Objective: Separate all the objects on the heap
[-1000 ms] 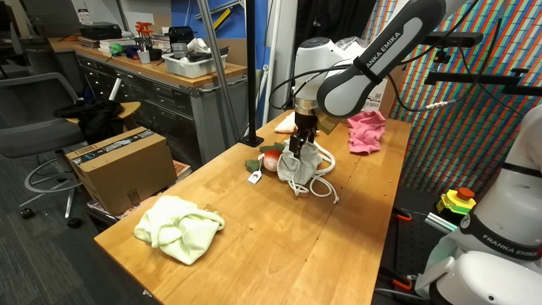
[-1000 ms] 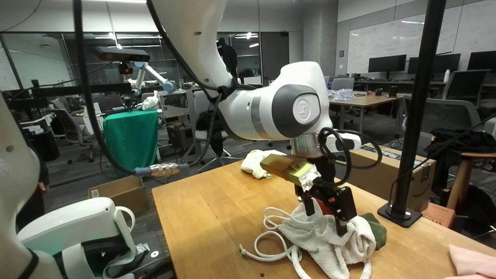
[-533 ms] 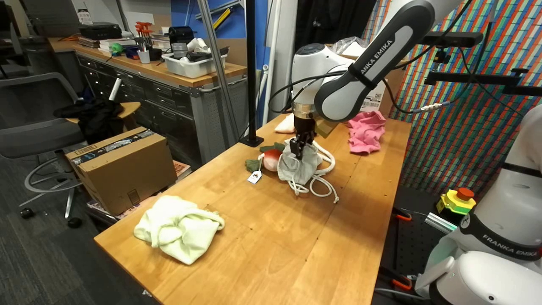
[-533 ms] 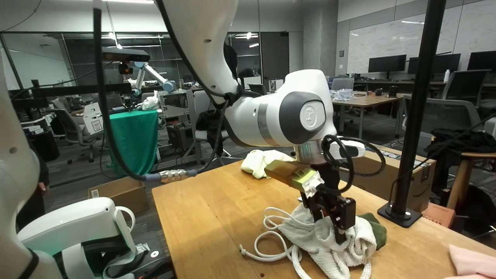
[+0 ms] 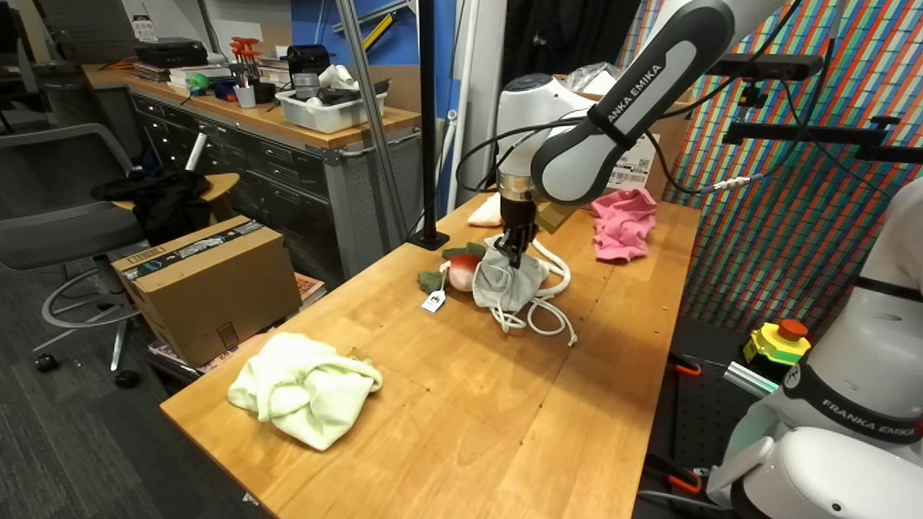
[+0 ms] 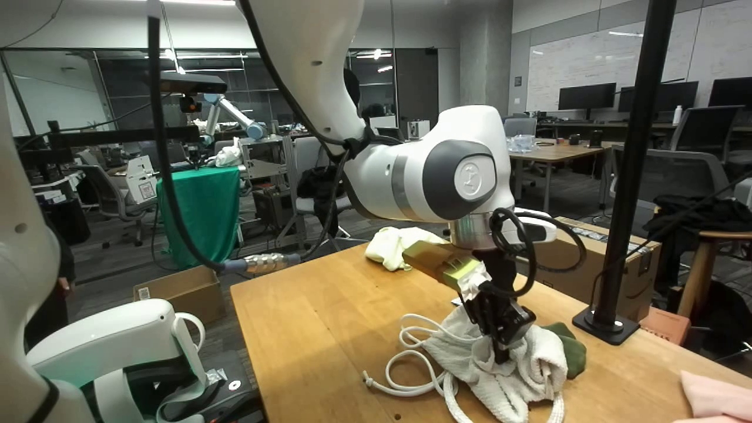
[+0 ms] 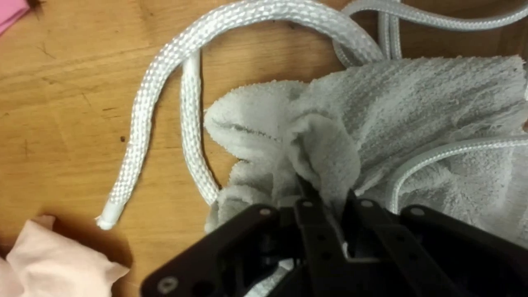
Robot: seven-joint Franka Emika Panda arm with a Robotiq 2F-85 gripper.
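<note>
Leftmost in an exterior view, the pale green cloth [image 5: 306,389] lies loosely bundled on the worktop [image 5: 461,411], well apart from the rest; it looks light and limp, its raised folds likely good places to pinch. Next comes the red-and-white toy [image 5: 462,273] with green leaves [image 5: 431,282], just beside the grey-white cloth [image 5: 497,285]; probably light and plush, it may roll, so a grasp across the round body seems surest. Farther back lies the pale pink cloth [image 5: 487,211], smooth and perhaps slippery. The gripper [image 7: 328,192] is down on the grey-white cloth, jaws nearly together, a standing fold pinched between them. Thick and nubbly, that cloth should squash readily and survive rough handling, though a shallow pinch could slip. Toward the right trail the thin cord [image 5: 550,333] and thick rope [image 5: 565,277], pliable and apt to snag. Farthest right, the pink cloth [image 5: 624,227] sits apart, crumpled and probably easy to lift by a ridge.
</note>
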